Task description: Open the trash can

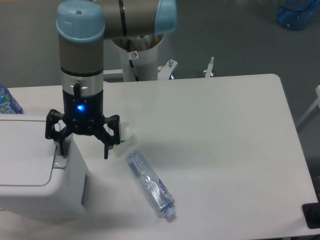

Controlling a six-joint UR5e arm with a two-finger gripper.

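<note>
The trash can (35, 175) is a large white boxy bin at the lower left, its flat lid down. A grey push tab (61, 161) lies at the lid's right edge. My gripper (84, 154) hangs over the bin's right side with its fingers spread wide, open and holding nothing. Its left fingertip (62, 151) points down just above the push tab; whether it touches the tab is unclear. The right fingertip (106, 153) hangs past the bin's right wall, above the table.
A clear plastic bottle (150, 183) lies on its side on the white table (215, 140), right of the bin. A small white object (125, 132) sits behind the right finger. A blue-labelled bottle (7, 102) stands at the far left edge. The arm's base (137, 55) rises behind the table.
</note>
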